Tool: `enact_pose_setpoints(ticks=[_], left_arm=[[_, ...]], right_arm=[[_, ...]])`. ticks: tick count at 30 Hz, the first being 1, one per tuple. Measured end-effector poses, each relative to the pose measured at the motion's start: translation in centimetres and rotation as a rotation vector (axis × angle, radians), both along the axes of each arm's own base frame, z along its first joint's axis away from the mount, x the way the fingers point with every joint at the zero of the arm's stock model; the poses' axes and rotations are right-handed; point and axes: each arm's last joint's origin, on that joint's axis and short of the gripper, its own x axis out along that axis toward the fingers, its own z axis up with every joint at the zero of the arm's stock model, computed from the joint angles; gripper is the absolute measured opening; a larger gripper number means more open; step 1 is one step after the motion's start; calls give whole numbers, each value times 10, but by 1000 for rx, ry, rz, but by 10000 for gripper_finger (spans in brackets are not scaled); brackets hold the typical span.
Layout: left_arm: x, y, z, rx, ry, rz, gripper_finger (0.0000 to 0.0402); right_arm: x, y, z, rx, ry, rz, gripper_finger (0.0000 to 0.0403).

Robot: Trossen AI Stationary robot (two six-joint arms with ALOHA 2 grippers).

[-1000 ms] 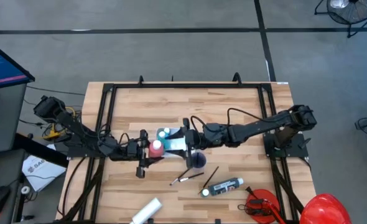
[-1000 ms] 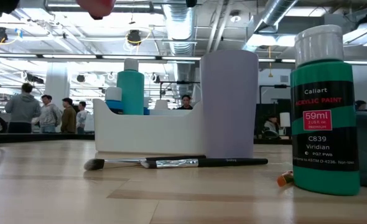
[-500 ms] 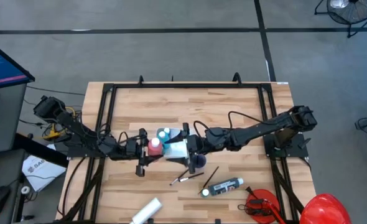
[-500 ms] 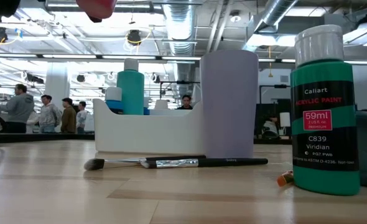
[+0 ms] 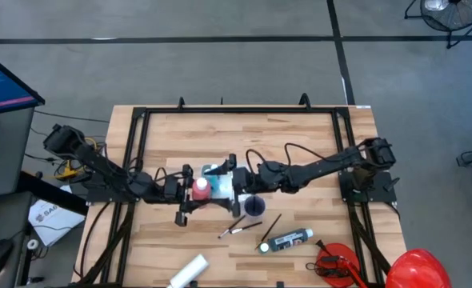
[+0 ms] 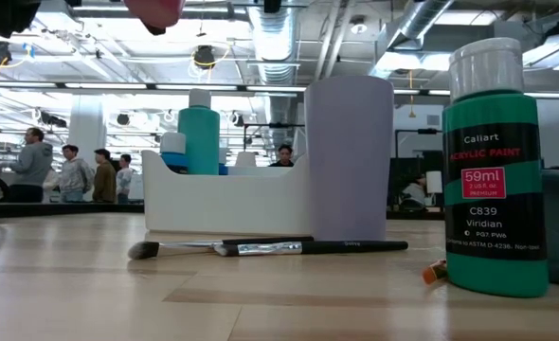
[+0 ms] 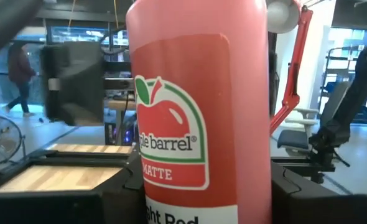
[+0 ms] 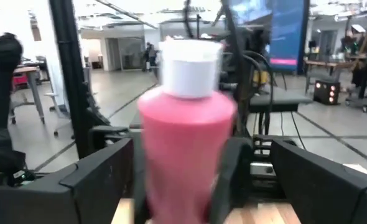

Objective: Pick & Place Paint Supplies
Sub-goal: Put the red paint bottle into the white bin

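My left gripper [image 5: 190, 192] is shut on a red paint bottle [image 5: 200, 190] with a white cap, which fills the left wrist view [image 7: 199, 112]. In the low view only the bottle's bottom [image 6: 158, 9] shows, high above the table beside the left end of the white caddy [image 6: 227, 199]. A teal bottle [image 5: 210, 170] stands in the caddy. My right gripper [image 5: 233, 189] hovers over the caddy, open, facing the red bottle [image 8: 185, 124] without touching it. On the table lie three dark-handled brushes [image 5: 240, 228], [image 5: 270, 224], a green-and-black bottle [image 5: 286, 240] and a white bottle [image 5: 188, 272]. My left gripper pinches the red bottle by its body [image 8: 143, 168] between its two fingers [image 8: 112, 174], one on either side. The fingers come level from the table's left. The bottle stands upright with its cap up, lifted clear of the table.
A purple cup [image 5: 254, 206] stands just right of the caddy. A red tool [image 5: 336, 262] and a red helmet-like dome [image 5: 416, 268] sit at the near right corner. A dark frame [image 5: 140, 120] rims the table. Bare wood lies far of the caddy.
My right gripper has moved toward the table's left, over the caddy and closer to the red bottle. My left gripper has kept hold of the bottle, lifted.
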Motion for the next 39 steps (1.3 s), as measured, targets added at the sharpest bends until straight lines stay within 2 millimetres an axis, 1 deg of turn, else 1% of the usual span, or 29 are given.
enact_pose_setpoints(ticks=[2,6,12,17,21,26,30,35,39], left_arm=[[2,-1,-3,-16,7,-1,159],[10,0,-15,-19,51,10,160],[17,1,-24,-38,59,0,159],[16,1,-22,-45,49,3,160],[16,0,-23,-46,58,-13,158],[16,-2,-23,-57,58,-56,161],[19,-3,-30,-56,87,-60,157],[23,-4,-36,-64,85,-52,161],[23,-4,-35,-66,79,-51,159]], right_arm=[[1,-4,-1,26,9,-4,372],[1,-5,-1,35,17,-6,372],[2,-7,-11,35,131,-14,372],[7,-11,-1,52,222,-24,373],[8,-8,2,41,276,-22,373],[6,2,2,27,286,2,373],[7,2,4,29,266,4,372],[6,1,2,28,284,1,360],[7,-2,0,42,313,-5,338]])
